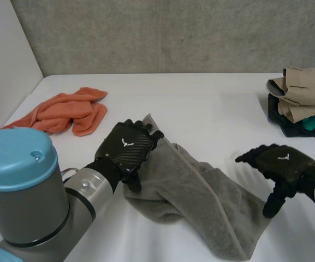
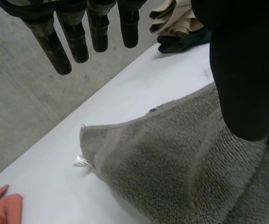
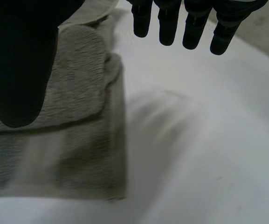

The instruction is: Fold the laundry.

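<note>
White table [image 1: 212, 98], grey wall behind. Fingers [image 2: 73, 42] of the left hand [image 1: 129, 146] hung straight, clear of the thumb, over the grey towel's [image 1: 201, 196] far corner. Fingers [image 3: 167, 23] of the right hand [image 1: 280, 164] were spread, empty, just beside the towel's other end.

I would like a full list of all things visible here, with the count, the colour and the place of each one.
towel: one, grey, lying rumpled in the middle of the table, on the near side
cloth: one, orange, bunched up at the far left of the table
pile of folded clothes: one, beige on top with teal and black below, at the far right edge of the table
table: one, white, under everything
wall: one, grey, behind the table
left hand: one, black, open, over the towel's far left end
right hand: one, black, open, above the bare table just right of the towel
</note>
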Controlling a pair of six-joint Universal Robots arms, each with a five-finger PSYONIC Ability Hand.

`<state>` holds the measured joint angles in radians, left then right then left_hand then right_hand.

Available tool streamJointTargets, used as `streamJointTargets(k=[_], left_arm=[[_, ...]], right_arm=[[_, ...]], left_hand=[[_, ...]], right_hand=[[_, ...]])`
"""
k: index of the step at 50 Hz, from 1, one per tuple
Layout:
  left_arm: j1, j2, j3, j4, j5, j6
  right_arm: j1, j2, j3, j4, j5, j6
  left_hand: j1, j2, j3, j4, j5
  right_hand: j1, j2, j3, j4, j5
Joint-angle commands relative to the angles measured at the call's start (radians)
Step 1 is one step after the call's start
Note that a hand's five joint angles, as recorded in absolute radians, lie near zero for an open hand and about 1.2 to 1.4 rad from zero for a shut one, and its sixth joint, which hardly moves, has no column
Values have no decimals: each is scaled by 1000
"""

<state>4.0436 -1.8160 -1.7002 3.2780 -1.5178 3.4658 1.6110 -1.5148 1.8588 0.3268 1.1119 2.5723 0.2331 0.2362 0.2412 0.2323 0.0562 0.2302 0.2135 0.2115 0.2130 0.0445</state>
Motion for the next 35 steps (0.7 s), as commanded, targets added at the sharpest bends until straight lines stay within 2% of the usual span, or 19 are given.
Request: streamJointTargets(k=[1,5,11,16,22,26,29,33,34,35], left_arm=[[44,-132,115,6,131,45],[49,-238,258,0,194,130],[60,-417,512,-32,200,265],[123,-590,744,-124,208,360],[143,-761,953,-219,212,397],[156,-821,1027,-291,212,398],[158,-836,1048,-328,214,398],[158,-835,1042,-333,220,397],[158,-826,1041,-333,211,395],[155,-819,1039,-333,203,395]], right_arm=[[52,7,60,-116,3,117],[95,18,98,-205,22,160],[144,28,138,-249,48,161],[168,22,148,-246,51,161],[170,4,168,-246,48,161],[170,4,178,-249,49,160],[170,4,181,-249,49,160],[167,4,178,-249,54,160],[165,2,177,-249,57,160],[161,1,175,-249,62,160]], left_hand=[[39,36,31,40,41],[39,36,31,40,41],[68,65,60,69,71],[124,121,116,125,127],[159,156,151,160,162],[218,215,210,219,220],[362,358,353,362,364],[889,886,881,890,891],[1160,1157,1152,1161,1163],[1163,1160,1155,1164,1165]], right_hand=[[-56,-39,-37,-38,-45],[-56,-39,-37,-38,-45],[-56,-39,-37,-38,-45],[-56,-39,-37,-38,-45],[-56,-39,-37,-38,-45],[-56,-39,-37,-38,-45],[-56,-39,-37,-38,-45],[-56,-39,-37,-38,-45],[-56,-39,-37,-38,-45],[-56,-39,-37,-38,-45]])
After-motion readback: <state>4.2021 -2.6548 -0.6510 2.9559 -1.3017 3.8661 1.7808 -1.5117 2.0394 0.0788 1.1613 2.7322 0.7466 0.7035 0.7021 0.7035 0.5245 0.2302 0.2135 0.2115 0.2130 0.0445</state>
